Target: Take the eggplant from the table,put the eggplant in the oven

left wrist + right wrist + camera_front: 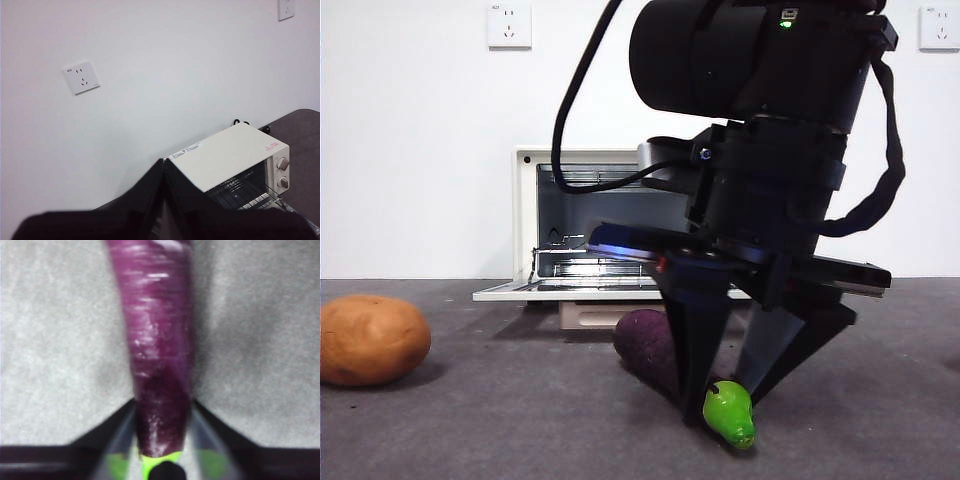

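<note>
The dark purple eggplant [645,342] lies on the grey table [520,425] in front of the oven [525,215], its green cap [730,415] pointing toward the camera. My right gripper [725,400] comes down from above, and its two black jaws press against both sides of the eggplant [157,350] just behind the cap. The right wrist view shows the eggplant resting on the table. The cream-white oven [225,157] has its door [520,293] folded down, and the wire rack shows inside. My left gripper [163,167] is raised high and shut on nothing.
A round brown potato [370,340] sits on the table at the far left. Wall sockets [510,25] are on the white wall behind. The big dark arm hides the right part of the oven.
</note>
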`<action>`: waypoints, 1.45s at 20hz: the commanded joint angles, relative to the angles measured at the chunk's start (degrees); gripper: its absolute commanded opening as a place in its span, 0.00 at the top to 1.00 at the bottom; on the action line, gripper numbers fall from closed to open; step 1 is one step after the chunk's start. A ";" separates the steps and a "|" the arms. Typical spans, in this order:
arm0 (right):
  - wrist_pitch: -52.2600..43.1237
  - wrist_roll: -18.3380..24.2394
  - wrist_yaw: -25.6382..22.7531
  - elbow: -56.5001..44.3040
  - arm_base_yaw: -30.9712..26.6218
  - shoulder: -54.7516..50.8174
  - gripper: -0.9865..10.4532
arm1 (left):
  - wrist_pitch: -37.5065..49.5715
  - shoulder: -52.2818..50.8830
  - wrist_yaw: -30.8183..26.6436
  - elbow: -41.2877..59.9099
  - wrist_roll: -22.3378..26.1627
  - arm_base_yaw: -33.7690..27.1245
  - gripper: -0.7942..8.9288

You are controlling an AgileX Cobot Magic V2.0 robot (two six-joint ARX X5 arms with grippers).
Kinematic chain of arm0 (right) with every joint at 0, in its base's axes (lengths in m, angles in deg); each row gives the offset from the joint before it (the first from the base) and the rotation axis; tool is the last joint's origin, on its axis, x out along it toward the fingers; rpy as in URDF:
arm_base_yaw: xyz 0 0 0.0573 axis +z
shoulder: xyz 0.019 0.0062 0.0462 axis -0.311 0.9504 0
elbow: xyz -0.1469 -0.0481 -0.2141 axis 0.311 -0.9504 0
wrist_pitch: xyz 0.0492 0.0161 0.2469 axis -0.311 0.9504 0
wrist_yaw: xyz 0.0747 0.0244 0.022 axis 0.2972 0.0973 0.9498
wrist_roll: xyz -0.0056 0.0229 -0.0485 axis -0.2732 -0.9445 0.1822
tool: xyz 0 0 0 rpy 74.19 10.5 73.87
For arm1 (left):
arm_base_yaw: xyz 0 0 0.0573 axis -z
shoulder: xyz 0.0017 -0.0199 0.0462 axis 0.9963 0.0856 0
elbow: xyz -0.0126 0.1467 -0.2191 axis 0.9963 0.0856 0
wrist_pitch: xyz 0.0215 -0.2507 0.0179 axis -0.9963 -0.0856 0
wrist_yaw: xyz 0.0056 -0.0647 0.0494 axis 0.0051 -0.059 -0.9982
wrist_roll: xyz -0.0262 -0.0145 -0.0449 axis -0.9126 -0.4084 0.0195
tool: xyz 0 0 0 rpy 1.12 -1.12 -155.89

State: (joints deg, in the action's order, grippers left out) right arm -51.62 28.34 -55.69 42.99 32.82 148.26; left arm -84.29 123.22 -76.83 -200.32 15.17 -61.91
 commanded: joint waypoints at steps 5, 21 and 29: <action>0.31 0.04 -1.31 0.13 0.11 -1.27 0.92 | 0.15 1.22 0.31 0.22 0.63 0.17 0.92; 9.27 12.37 12.17 20.20 -15.02 -2.23 0.92 | 0.02 2.12 2.64 0.22 -0.07 0.17 0.92; 9.55 13.05 19.08 37.31 -23.34 16.02 0.92 | -1.86 1.36 2.62 0.22 -0.68 0.17 0.92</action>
State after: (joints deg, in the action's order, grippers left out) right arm -42.00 41.06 -36.82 79.76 9.54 163.14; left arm -86.17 124.86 -74.43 -200.25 14.93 -61.89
